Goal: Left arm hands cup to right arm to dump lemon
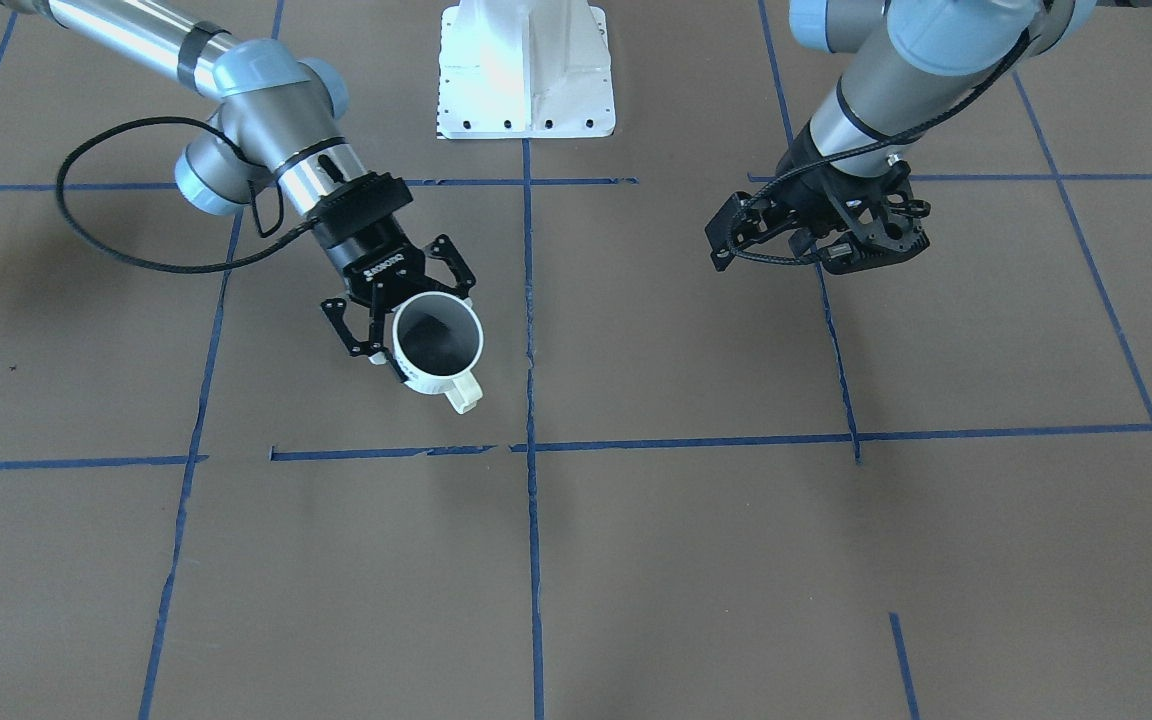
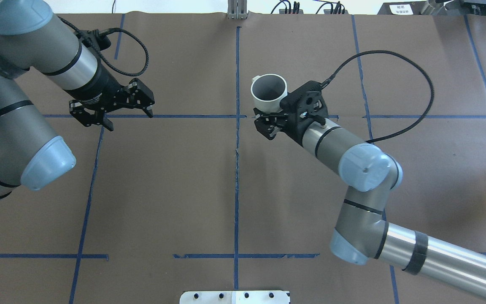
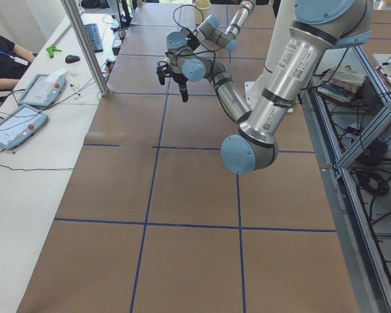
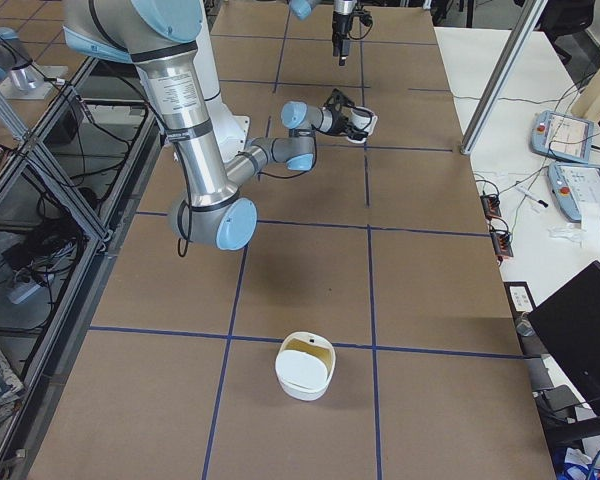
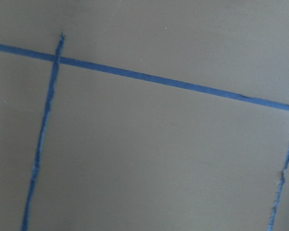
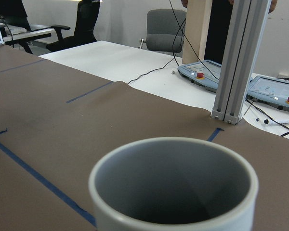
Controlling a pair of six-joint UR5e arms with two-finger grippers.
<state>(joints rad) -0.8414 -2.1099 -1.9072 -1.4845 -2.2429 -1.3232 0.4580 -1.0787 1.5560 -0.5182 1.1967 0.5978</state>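
The cup (image 1: 438,345) is a white mug with a grey inside, and its loop handle points away from the robot. My right gripper (image 1: 406,312), lettered ROBOTIQ, is shut on its body and holds it roughly upright above the table. It also shows in the overhead view, cup (image 2: 269,92) and right gripper (image 2: 270,112). The right wrist view looks over the cup's rim (image 6: 173,187), and the part of the inside that shows is bare. The lemon is out of view. My left gripper (image 2: 112,110) hangs open and empty over the table, well apart from the cup.
Brown table cover with a grid of blue tape (image 5: 149,79). The white robot base (image 1: 526,70) sits at the middle of the robot's side. A white container (image 4: 305,365) stands near the table's right end. An aluminium post (image 6: 236,57), pendants and a seated person are at the operators' side.
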